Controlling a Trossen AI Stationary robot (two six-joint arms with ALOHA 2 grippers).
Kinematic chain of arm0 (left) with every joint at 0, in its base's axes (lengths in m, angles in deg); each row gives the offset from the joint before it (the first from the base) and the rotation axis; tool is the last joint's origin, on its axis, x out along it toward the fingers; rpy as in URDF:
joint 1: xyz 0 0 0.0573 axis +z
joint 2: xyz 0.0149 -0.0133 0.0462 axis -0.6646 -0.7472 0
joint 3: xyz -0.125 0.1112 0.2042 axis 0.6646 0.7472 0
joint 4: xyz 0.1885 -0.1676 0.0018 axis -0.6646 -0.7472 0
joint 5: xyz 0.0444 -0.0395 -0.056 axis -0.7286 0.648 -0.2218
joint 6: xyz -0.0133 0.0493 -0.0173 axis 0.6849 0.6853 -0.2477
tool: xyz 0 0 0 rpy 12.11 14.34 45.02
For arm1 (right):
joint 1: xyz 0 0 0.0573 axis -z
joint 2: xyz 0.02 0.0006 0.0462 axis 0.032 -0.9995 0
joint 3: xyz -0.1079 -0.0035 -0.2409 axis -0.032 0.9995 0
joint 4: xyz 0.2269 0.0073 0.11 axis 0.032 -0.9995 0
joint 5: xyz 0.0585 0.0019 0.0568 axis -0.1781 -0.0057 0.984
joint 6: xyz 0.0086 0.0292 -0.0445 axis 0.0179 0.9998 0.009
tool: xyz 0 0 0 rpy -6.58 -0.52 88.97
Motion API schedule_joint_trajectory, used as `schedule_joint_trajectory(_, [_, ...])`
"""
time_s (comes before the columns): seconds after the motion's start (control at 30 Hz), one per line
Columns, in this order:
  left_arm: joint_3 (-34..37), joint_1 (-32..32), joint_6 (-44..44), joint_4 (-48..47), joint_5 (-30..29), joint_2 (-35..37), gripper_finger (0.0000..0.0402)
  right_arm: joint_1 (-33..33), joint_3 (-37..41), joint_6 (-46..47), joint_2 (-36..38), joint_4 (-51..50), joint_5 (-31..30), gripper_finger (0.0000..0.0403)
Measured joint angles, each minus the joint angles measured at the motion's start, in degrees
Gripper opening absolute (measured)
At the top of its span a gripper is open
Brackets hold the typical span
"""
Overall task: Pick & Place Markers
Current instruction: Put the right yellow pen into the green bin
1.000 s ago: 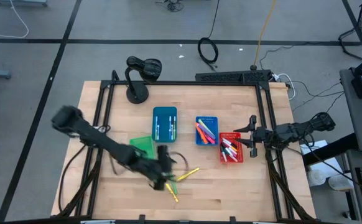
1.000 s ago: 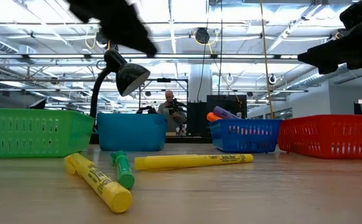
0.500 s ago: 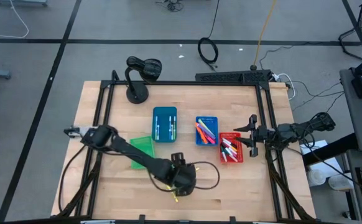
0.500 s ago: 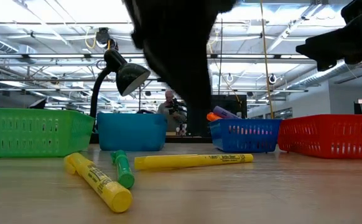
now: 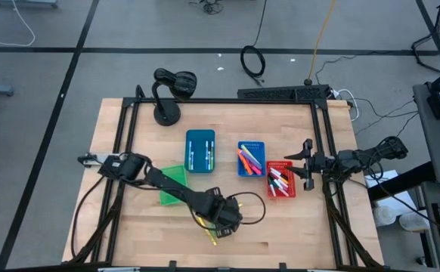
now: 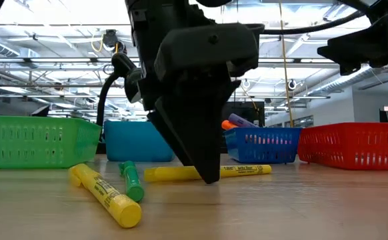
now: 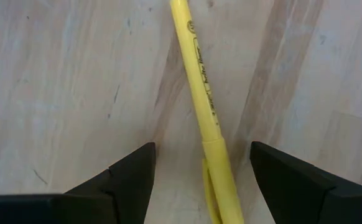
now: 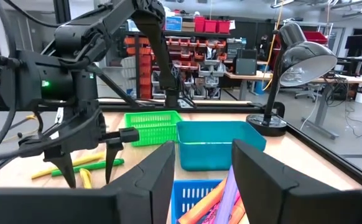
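Yellow marker (image 7: 203,106): slim, smooth plastic cylinder with printed lettering along the barrel, wider capped section at one end; lying flat on the table (image 5: 295,227), long axis running lengthwise through the gap between the left gripper's fingers, both tips set down on either side without touching it. A second yellow piece partly visible just beside its capped end.
Thick yellow marker (image 6: 105,195): stubby, glossy, lying at a slant toward the low camera.
Green marker (image 6: 131,180): short, round-ended, just beside the thick yellow one.
Long yellow marker (image 6: 247,171): lying level, crosswise in the low view, behind the gripper's tip.
Left gripper (image 5: 221,217): dark, wedge-shaped fingers spread wide, pointing straight down over the loose markers at the table's front middle.
Table: pale wooden planks, visible grain and seams, black metal frame.
Green bin (image 5: 176,177), teal bin (image 5: 199,149), blue bin (image 5: 251,158), red bin (image 5: 280,180): rectangular plastic, perforated walls except the teal one's solid ones; blue and red ones holding mixed coloured markers.
Right gripper (image 5: 308,163): fingers parted, empty, raised at the red bin's outer side.
Desk lamp (image 5: 171,89): black, round base, at the table's back corner.
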Motion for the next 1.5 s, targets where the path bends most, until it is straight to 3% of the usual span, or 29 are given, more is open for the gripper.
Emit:
schedule_joint_trajectory(0.37, [-0.3, 0.7, -1.3, -0.8, 2.5, -2.6, 0.0253, 0.0, -0.1, 0.0, -0.1, 0.0, 0.0, 0.0146])
schedule_joint_trajectory(0.73, [-0.1, 0.8, -2.0, -0.6, 3.7, -2.7, 0.0085, 0.0, -0.1, 0.0, -0.1, 0.1, 0.0, 0.0146])
schedule_joint_trajectory(0.9, [-0.1, 1.1, -1.2, -0.3, 3.9, -2.7, 0.0038, 0.0, -0.1, 0.0, -0.1, 0.1, 0.0, 0.0146])
schedule_joint_trajectory(1.3, [0.1, 0.9, 1.8, -0.5, 3.5, -0.8, 0.0044, 0.0, -0.1, 0.0, -0.1, 0.1, 0.0, 0.0146])
schedule_joint_trajectory(1.5, [0.5, -0.6, 1.9, -3.1, -3.2, 3.6, 0.0035, 0.0, -0.1, 0.0, -0.1, 0.1, 0.0, 0.0146])
